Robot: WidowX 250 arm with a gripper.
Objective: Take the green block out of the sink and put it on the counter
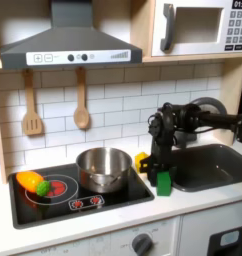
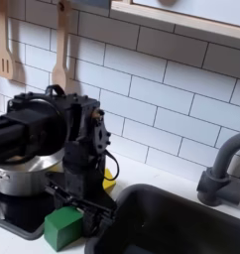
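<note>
The green block (image 1: 163,183) (image 2: 63,226) is at the counter (image 1: 193,205) strip between the stovetop and the sink (image 1: 215,166) (image 2: 181,230), outside the basin. My gripper (image 1: 158,172) (image 2: 76,202) points down beside it. The fingers (image 2: 89,201) reach down to counter height beside the block. Whether they are shut on it I cannot tell. The block rests on the counter. The black arm stretches in from the first exterior view's right, over the sink.
A steel pot (image 1: 103,168) (image 2: 21,169) sits on the black stovetop (image 1: 73,195), close beside the gripper. A yellow block (image 1: 141,160) (image 2: 109,182) lies behind the gripper. An orange-and-green toy vegetable (image 1: 33,182) is on the left burner. The faucet (image 2: 225,164) stands behind the sink.
</note>
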